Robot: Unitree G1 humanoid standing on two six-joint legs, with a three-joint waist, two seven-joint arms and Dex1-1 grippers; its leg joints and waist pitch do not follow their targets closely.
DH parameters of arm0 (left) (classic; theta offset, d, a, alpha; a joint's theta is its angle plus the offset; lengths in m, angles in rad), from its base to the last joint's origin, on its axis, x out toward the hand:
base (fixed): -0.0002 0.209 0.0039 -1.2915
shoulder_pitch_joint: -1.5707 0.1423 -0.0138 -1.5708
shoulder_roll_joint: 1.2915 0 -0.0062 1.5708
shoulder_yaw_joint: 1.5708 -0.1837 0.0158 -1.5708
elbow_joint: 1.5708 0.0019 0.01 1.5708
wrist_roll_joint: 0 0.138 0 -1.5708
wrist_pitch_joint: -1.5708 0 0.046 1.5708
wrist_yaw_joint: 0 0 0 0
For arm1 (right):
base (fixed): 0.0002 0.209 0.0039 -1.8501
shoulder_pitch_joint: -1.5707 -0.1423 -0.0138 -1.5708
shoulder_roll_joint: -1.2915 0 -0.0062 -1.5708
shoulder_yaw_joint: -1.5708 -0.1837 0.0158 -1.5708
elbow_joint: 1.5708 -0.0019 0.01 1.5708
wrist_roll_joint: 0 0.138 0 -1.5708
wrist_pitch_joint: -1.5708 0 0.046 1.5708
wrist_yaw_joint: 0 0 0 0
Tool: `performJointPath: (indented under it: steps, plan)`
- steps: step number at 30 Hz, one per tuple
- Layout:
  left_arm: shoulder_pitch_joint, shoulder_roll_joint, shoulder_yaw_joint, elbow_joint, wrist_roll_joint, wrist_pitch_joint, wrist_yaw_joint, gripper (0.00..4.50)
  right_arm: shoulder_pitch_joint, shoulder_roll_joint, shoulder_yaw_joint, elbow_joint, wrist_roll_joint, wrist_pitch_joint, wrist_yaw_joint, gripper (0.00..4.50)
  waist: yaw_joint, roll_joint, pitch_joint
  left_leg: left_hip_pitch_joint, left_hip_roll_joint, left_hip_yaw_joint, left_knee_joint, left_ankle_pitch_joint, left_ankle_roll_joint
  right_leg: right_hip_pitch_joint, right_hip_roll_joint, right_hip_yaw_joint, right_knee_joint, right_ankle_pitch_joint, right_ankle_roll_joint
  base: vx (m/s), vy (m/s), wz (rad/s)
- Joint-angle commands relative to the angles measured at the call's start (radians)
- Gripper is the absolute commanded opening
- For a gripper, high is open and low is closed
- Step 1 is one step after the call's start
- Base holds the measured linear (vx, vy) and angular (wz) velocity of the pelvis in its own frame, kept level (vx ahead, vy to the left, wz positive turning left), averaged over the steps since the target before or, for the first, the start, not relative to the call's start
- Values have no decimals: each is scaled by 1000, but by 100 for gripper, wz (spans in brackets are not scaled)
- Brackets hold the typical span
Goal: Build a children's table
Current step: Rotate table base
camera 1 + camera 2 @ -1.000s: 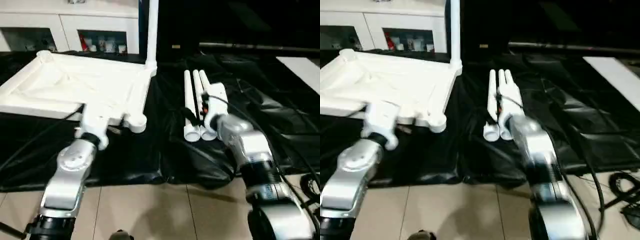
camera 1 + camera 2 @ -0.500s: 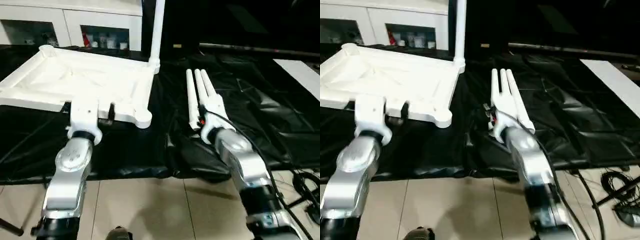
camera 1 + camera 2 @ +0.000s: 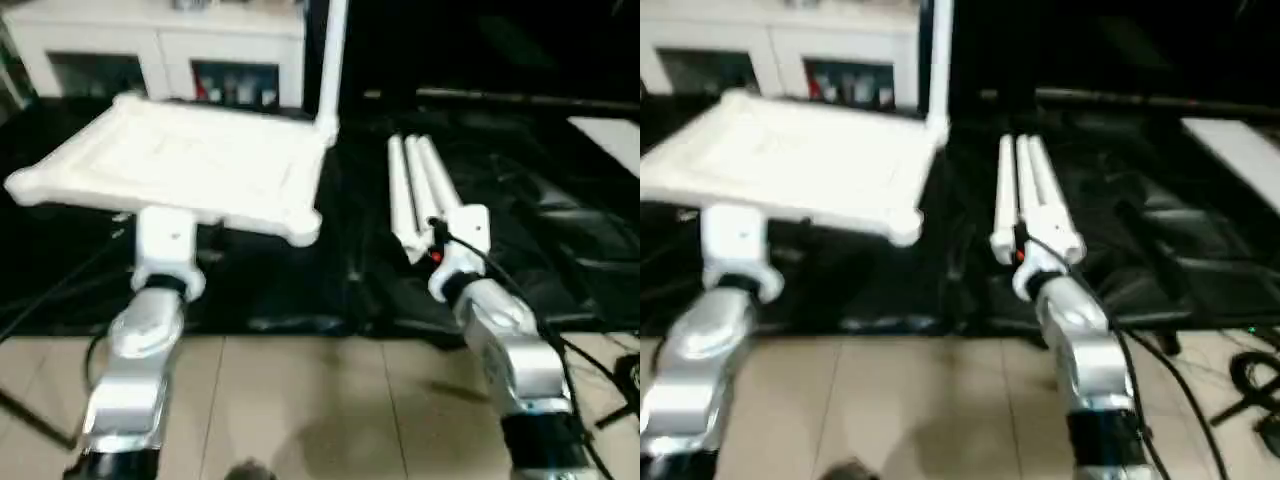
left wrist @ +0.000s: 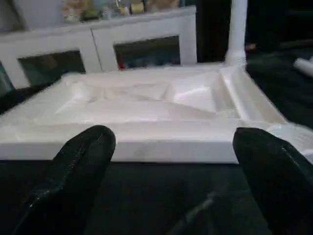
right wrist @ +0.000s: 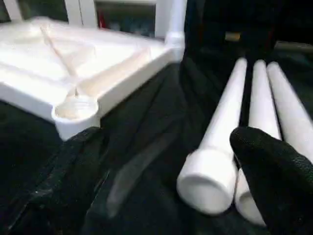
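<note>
White tabletop (image 3: 205, 165) & 3 white legs (image 3: 420, 190) on black sheet (image 3: 560, 230); black fingers (image 4: 73, 176); beige floor tiles (image 3: 320, 410).

Ahead of my left gripper (image 4: 171, 181), fingers spread wide, the table top (image 3: 200, 165) lies upside down at upper left; its near edge blocks straight travel. One fitted leg (image 3: 331, 60) stands upright at its far corner. A bare strip of black sheet (image 3: 355, 230) runs mid-frame. Three loose legs (image 3: 418, 190) lie side by side before my wide-spread right gripper (image 5: 166, 186).
</note>
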Motion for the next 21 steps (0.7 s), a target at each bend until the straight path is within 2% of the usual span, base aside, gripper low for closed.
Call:
performJointPath:
  steps: [1, 2, 3, 4, 5, 6, 7, 8, 9, 10, 11, 12, 13, 14, 15, 16, 17, 18, 19, 20, 21]
  plan:
    - [-13, 1, -11, -11, 2, 1, -14, 450, -7, -11, -10, -40, 1, 13, -6, 445, -48, 44, -64, 97, 125, -109, -247, -780, -27, -29, 14, 11, 49, -11, -49, 9, 59, 11]
    - [-12, 2, -12, -11, 2, 1, -15, 450, -6, -12, -10, -42, 2, 15, -6, 445, -48, 45, -58, 96, 128, -106, -259, -782, 2, -32, 11, 12, 51, 33, -33, 29, 72, -11]
    - [-9, -2, -19, -11, -5, 0, -20, 450, -1, -14, -11, -50, 2, 19, -8, 445, -53, 38, -51, 102, 117, -89, -270, -763, 59, -39, 5, 17, 47, 62, -19, 0, 0, 0]
    - [-9, -2, -19, -11, -6, -1, -21, 450, -1, -14, -11, -51, 2, 20, -8, 445, -59, 32, -52, 106, 109, -78, -268, -732, 83, -35, -2, 22, 33, 62, -21, 62, 9, -7]
    - [-4, -5, -27, -14, -4, 1, -24, 450, 2, -17, -8, -59, 5, 26, -7, 445, -61, -1, -50, 93, 50, -22, -245, -606, 118, 17, -36, 59, -55, -50, -21, 96, -51, -10]
    - [-4, -5, -27, -14, -4, 1, -24, 450, 2, -17, -8, -59, 5, 26, -7, 445, -52, -27, -60, 65, 16, 7, -209, -506, 131, 64, -58, 97, -97, -182, -11, 96, -51, -10]
    - [-1, -8, -31, -16, 0, 3, -24, 450, 3, -22, -5, -66, 8, 32, -5, 445, -12, -49, -48, 19, -33, 38, -67, -222, 148, 105, -142, 190, -204, -701, -41, 78, -79, -1]
    - [-1, -8, -32, -16, 0, 4, -22, 450, 3, -24, -1, -67, 7, 32, -1, 445, 4, -60, -58, -20, -28, 24, 19, -65, 145, 131, -181, 237, -226, -883, -122, 106, -57, 8]
    - [0, -9, -32, -18, -1, 6, -19, 450, 3, -29, 7, -68, 3, 32, 6, 445, 8, -56, -65, -51, -26, 11, 35, -33, 132, 158, -182, 241, -211, -826, -166, 106, -57, 8]
    - [2, -10, -32, -19, -1, 8, -17, 450, 3, -31, 12, -69, 0, 33, 9, 445, 14, -55, -69, -97, -23, -3, 39, 31, 115, 180, -154, 226, -189, -621, -237, 177, -20, 3]
    - [4, -10, -30, -20, -2, 9, -15, 450, 1, -34, 19, -70, -2, 33, 15, 445, 14, -48, -71, -104, -23, -2, 29, 69, 110, 180, -134, 211, -186, -522, -269, 185, -6, 10]
    - [5, -10, -30, -20, -2, 9, -15, 450, 1, -35, 20, -70, -3, 33, 16, 445, 16, -21, -83, -96, -8, 5, -39, 161, 117, 170, -82, 159, -176, -348, -299, 185, -6, 10]
    - [8, -10, -28, -21, -3, 9, -13, 450, -2, -39, 29, -70, -5, 38, 23, 445, -4, 15, -88, -42, 11, 17, -136, 238, 126, 130, 3, 72, -154, -244, -232, 199, 18, 21]
    - [10, -10, -26, -24, -3, 10, -12, 450, -4, -42, 35, -70, -6, 41, 27, 445, -22, 39, -94, 10, 34, -31, -170, 188, 169, 90, 54, 36, -104, -191, -159, 215, 55, 1]
    - [14, -12, -22, -30, -2, 13, -13, 450, -5, -48, 46, -74, -8, 45, 36, 445, -72, 52, -113, 125, 123, -147, -190, -58, 295, -41, 60, 31, 52, -168, -52, 215, 55, 1]
    - [14, -12, -22, -31, -1, 13, -13, 450, -6, -50, 49, -74, -10, 45, 38, 445, -73, 39, -126, 150, 152, -167, -174, -71, 363, -65, 43, 42, 85, -133, -8, 251, 21, -1]
    - [14, -11, -20, -34, 1, 15, -11, 450, -9, -59, 64, -76, -17, 46, 47, 445, -71, 30, -114, 125, 138, -130, -160, -12, 427, -124, 24, 50, 119, -15, 74, 263, -1, 9]
    - [15, -11, -18, -34, 1, 15, -9, 450, -12, -57, 65, -73, -13, 53, 48, 445, -67, 14, -115, 108, 113, -158, -168, 35, 510, -126, 27, 48, 132, 2, 92, 263, -1, 9]
    - [15, -11, -17, -35, 0, 15, -8, 450, -15, -59, 70, -70, -10, 56, 57, 445, -73, -7, -113, 89, 67, -164, -166, 124, 601, -144, 28, 65, 116, 50, 104, 211, 4, 15]
    - [15, -11, -17, -35, 0, 15, -8, 450, -15, -59, 70, -70, -10, 56, 57, 445, -81, -15, -111, 76, 29, -146, -151, 149, 571, -135, 12, 91, 51, 103, 83, 192, -46, 45]
    - [19, -8, -15, -39, 1, 17, -5, 450, -19, -60, 79, -65, -7, 59, 70, 445, -72, -78, -107, -22, -106, -60, -96, 65, 423, -8, -31, 151, -63, 217, 97, 192, -46, 45]
